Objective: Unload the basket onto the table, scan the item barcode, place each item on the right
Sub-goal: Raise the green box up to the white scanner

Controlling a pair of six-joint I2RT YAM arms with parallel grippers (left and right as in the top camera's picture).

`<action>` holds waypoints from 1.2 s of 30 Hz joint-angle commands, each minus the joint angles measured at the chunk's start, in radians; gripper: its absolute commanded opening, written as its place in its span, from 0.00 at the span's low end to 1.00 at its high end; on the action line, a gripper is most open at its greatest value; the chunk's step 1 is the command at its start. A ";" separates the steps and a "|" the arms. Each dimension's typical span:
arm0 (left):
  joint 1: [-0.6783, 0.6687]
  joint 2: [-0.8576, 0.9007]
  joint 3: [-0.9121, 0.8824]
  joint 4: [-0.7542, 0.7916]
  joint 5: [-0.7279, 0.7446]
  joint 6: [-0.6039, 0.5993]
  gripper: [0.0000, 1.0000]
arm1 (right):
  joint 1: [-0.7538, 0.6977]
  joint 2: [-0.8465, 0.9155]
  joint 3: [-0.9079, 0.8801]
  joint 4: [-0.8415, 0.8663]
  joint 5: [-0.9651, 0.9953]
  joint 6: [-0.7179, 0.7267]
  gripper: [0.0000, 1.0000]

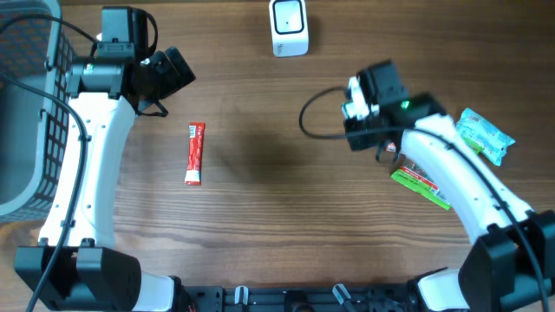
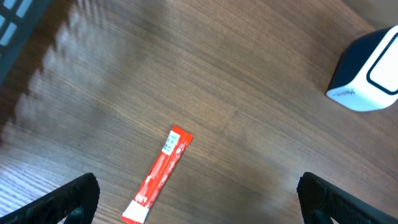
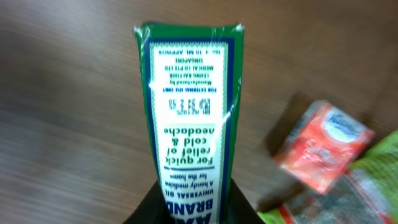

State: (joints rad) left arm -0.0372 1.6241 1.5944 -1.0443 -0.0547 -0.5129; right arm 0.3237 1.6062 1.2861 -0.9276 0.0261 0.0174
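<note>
In right claw (image 3: 189, 210), green box (image 3: 188, 93).

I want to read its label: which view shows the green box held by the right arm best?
Right wrist: the green box fills the frame, print legible. Overhead shows only a small glimpse of it; the left wrist view shows none of it.

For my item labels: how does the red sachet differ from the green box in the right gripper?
The red sachet is a thin strip; the green box looks wider. The red sachet lies flat on the table, untouched; the right gripper holds the green box off it. The red sachet has a small white patch; the green box a large white panel with blue print. Both are long printed packs.
</note>
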 commanded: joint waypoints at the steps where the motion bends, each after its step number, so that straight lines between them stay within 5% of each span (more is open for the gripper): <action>1: 0.005 -0.005 -0.004 0.003 -0.003 0.004 1.00 | -0.002 -0.002 0.303 -0.122 0.014 0.021 0.19; 10: 0.005 -0.005 -0.004 0.003 -0.003 0.004 1.00 | -0.002 0.328 1.083 -0.470 0.023 0.005 0.20; 21: 0.005 -0.005 -0.004 0.003 -0.003 0.004 1.00 | 0.056 0.614 1.107 -0.267 0.211 -0.099 0.10; 36: 0.005 -0.005 -0.004 0.003 -0.003 0.004 1.00 | 0.172 0.918 1.107 0.280 0.808 -0.510 0.05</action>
State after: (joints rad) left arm -0.0372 1.6241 1.5944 -1.0435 -0.0551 -0.5129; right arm 0.5003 2.4542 2.3760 -0.7105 0.6567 -0.3828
